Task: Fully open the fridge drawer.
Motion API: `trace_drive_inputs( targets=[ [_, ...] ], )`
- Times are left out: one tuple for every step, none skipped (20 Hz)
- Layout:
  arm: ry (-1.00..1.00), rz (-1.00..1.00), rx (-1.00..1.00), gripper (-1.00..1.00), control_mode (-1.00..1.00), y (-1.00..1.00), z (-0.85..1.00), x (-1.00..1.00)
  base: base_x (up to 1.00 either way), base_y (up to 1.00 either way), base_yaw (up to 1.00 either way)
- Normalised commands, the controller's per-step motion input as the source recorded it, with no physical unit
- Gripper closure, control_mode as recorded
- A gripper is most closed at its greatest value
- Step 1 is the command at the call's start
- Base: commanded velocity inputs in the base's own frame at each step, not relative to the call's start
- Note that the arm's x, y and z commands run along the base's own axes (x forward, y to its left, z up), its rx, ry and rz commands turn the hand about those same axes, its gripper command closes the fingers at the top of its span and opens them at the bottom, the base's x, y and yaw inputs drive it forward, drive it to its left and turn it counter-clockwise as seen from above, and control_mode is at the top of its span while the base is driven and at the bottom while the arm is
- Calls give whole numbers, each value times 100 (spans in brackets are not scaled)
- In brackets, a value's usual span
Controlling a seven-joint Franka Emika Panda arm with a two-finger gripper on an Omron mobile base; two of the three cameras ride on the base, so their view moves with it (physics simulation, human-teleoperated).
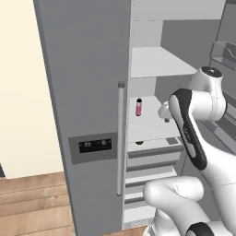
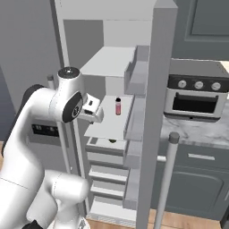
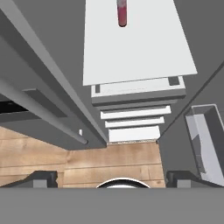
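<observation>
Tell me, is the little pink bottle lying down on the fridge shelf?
No, the pink bottle stands upright on the white shelf, its dark cap on top.

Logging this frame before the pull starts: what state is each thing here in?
fridge drawer: slightly out, not fully open.
gripper: open, holding nothing, above the drawers.
pink bottle: upright on the shelf.
right fridge door: swung open.
left fridge door: closed.
oven: door shut.
</observation>
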Motion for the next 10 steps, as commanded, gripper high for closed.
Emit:
trace_drive_inputs(
  targets=[
    [0, 0, 0, -100, 100, 0, 0, 0, -41, -6, 0],
    [0, 0, 0, -100, 100, 0, 0, 0, -39, -6, 0],
    [0, 0, 0, -100, 100, 0, 0, 0, -29, -3, 0],
    [0, 0, 0, -100, 100, 0, 0, 0, -19, -1, 0],
    [0, 0, 0, -100, 100, 0, 0, 0, 0, 0, 0],
    [0, 0, 0, -100, -100, 0, 0, 0, 0, 0, 0],
    [0, 0, 0, -100, -100, 0, 0, 0, 0, 0, 0],
    [0, 0, 0, -100, -100, 0, 0, 0, 0, 0, 0],
    [0, 0, 0, -100, -100, 0, 0, 0, 0, 0, 0],
    [0, 0, 0, -100, -100, 0, 0, 0, 0, 0, 0]
  ],
)
